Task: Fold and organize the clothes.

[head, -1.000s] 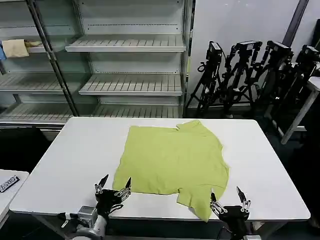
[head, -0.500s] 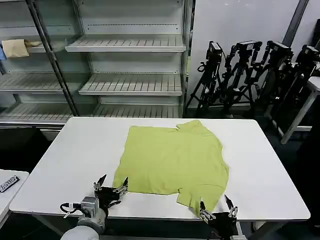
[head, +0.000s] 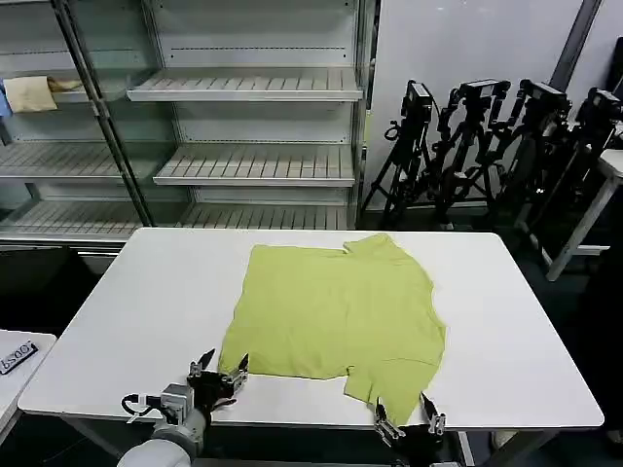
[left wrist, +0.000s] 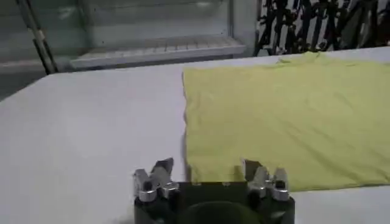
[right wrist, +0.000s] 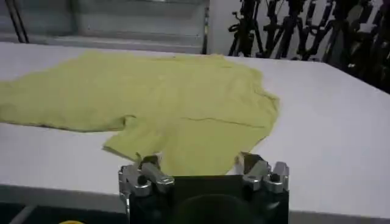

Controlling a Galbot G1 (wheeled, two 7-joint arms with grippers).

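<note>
The lime yellow-green T-shirt (head: 336,311) lies spread flat in the middle of the white table (head: 127,302), plain side up, one sleeve reaching the near edge. My left gripper (head: 219,368) stands open just in front of the shirt's near left corner, low over the table. In the left wrist view the T-shirt (left wrist: 286,109) stretches ahead of the open left gripper (left wrist: 206,165), whose fingers straddle that corner. My right gripper (head: 404,420) is open at the table's near edge, by the sleeve tip. The right wrist view shows the T-shirt (right wrist: 183,97) just past the open right gripper (right wrist: 198,159).
Metal shelving (head: 253,88) stands behind the table, with a small beige cloth (head: 29,92) on an upper left shelf. Black tripods (head: 487,136) crowd the back right. A second white table corner (head: 15,360) sits at the near left. Bare tabletop flanks the shirt.
Both grippers have sunk toward the table's near edge. The right one has also shifted left, ending at the sleeve tip. The shirt has not moved.
</note>
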